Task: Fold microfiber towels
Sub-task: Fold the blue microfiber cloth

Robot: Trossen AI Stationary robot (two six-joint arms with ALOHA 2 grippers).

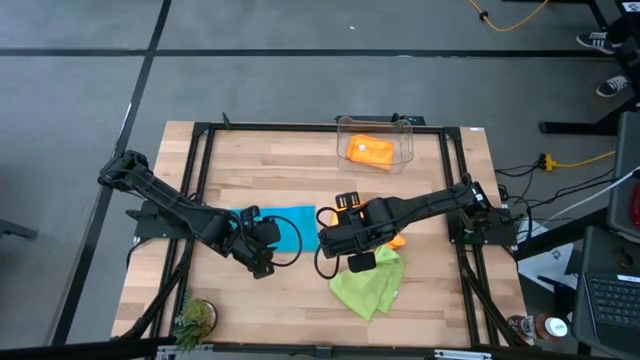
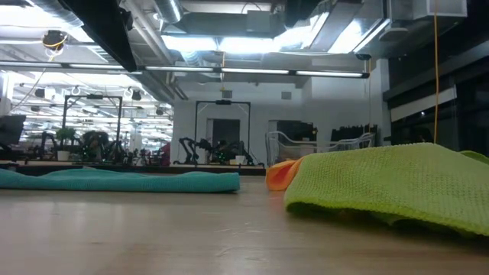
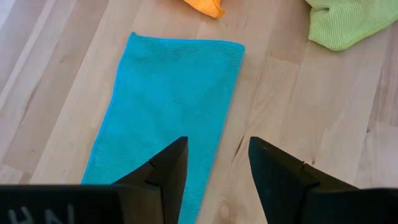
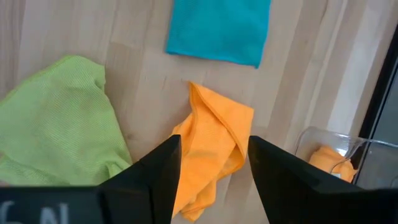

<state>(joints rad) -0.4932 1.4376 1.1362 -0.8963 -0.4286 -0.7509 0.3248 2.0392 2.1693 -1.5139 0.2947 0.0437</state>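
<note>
A: We see the teal towel [image 1: 285,217] lying flat on the table [image 1: 300,170], folded into a long strip near the middle. The left gripper [image 3: 217,168] hovers over one end of it, jaws apart with nothing between them; through the gap we see only cloth and wood.

B: Agreed. From the left wrist view the strip runs away from the jaws, its far edge straight and its corners square. Beyond it we catch a corner of an orange towel [image 3: 202,6] and a lobe of the green towel [image 3: 348,22].

A: And the right gripper [image 4: 214,168]?

B: Its jaws are parted too, holding nothing. They hang above the loose orange towel, which lies crumpled on the wood between the teal strip and the green towel. The jaws do not touch the cloth.

A: In the high view that orange towel is mostly hidden under the right arm; only a small patch peeks out by the wrist. The green towel sits bunched toward the near edge of the table, just beside the right gripper.

B: In the low view the green heap fills the right side, the orange one shows just behind it, and the teal strip lies low at the left.

A: The second orange towel [image 1: 370,150] rests inside the clear bin [image 1: 402,133] at the far edge of the table, well apart from both arms.

B: A small plant [image 1: 192,318] stands at the near left corner.
</note>
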